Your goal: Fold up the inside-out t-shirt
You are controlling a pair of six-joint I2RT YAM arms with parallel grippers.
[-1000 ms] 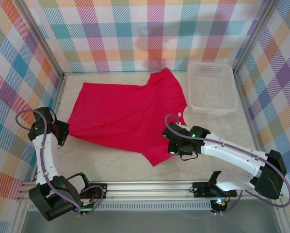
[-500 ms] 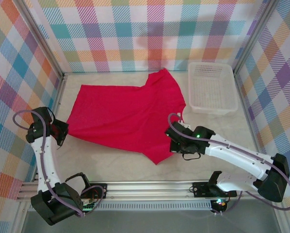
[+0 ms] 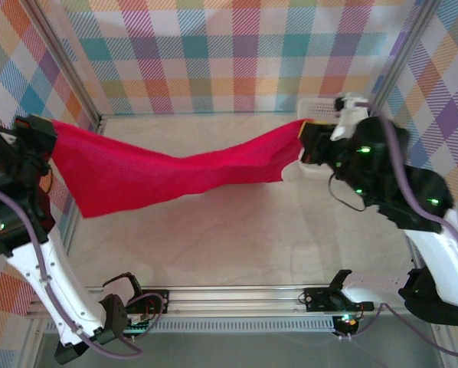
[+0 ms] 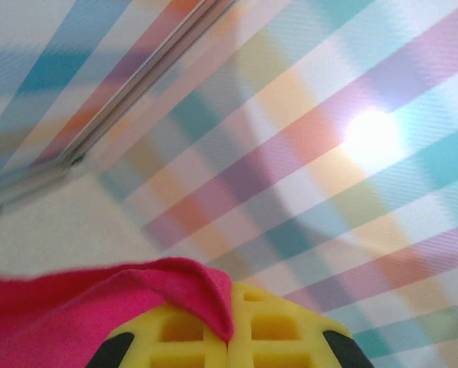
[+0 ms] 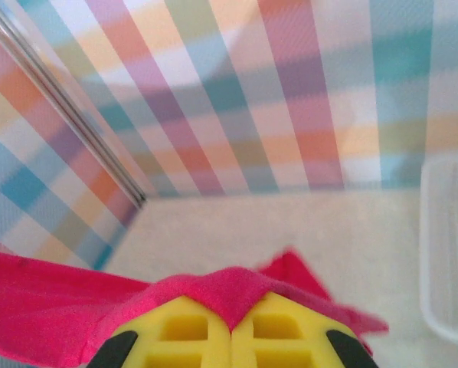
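- The crimson t-shirt (image 3: 168, 172) is hanging in the air above the table (image 3: 237, 245), stretching left to right like a sagging banner.
- The left gripper (image 3: 51, 132) is pinching its left end, jaws clamped tight on a fold.
- The right gripper (image 3: 304, 140) is clamping the right end, just beside the white basket (image 5: 447, 253).
- The plain cloth is drooping lowest towards the left.

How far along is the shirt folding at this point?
Done: the left hand and right hand are each shut on an edge of the red t-shirt. In hand: it hangs stretched between them above the table, sagging in the middle. Left: every fold; none shows yet, and it probably needs laying flat first.
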